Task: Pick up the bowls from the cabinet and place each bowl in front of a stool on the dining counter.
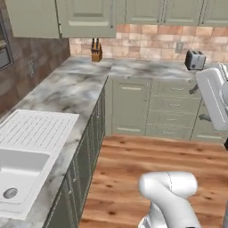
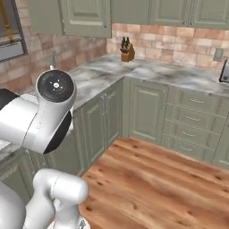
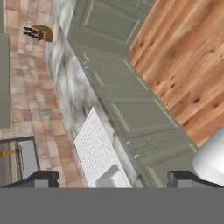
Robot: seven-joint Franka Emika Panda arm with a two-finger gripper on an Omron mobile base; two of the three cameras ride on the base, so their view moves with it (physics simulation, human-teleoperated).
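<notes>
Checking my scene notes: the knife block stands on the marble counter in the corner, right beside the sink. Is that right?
Not quite. The knife block does stand on the marble counter in the corner, but far from the sink, as the left base view shows.

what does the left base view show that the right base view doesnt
Left base view: the white sink with its ribbed drainboard set in the marble counter, and the whole silver toaster by the back wall.

Right base view: a dark window frame at upper left, and a wall outlet near the right edge.

Both: the knife block in the corner, the sage-green wall cabinets, the green base cabinets with drawers, and the wooden floor.
</notes>
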